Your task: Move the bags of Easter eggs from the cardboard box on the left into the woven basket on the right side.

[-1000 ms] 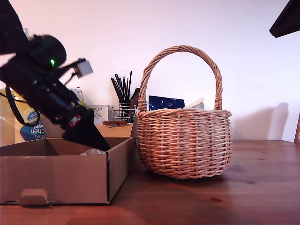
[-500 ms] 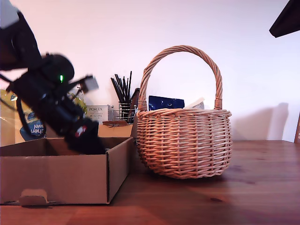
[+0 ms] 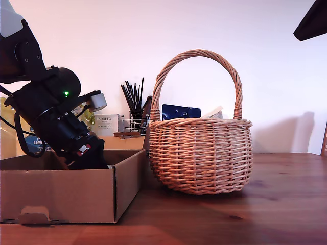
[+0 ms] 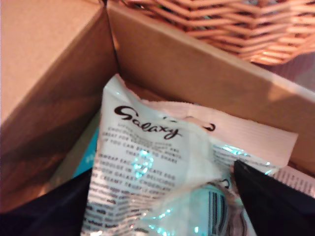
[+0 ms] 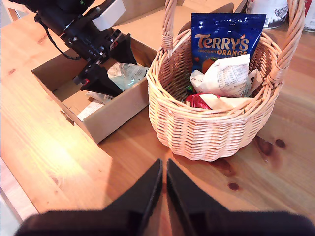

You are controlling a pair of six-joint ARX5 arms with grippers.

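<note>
Wooden table point(image 3: 265, 204): reddish-brown planks with dark knots, carrying everything in the exterior view. White "Porlex" box point(image 3: 109, 124): small, upright, at the back, just beside the gripper's white camera block as that view shows it. Wire holder point(image 3: 134, 121) of black sticks point(image 3: 132, 96): beyond the gripper toward the exterior view's right, sticks fanned upward. Yellow-and-blue pack point(image 3: 31, 142): behind the arm, mostly hidden, blue patch with white lettering. White wall point(image 3: 255, 56): plain backdrop.
</note>
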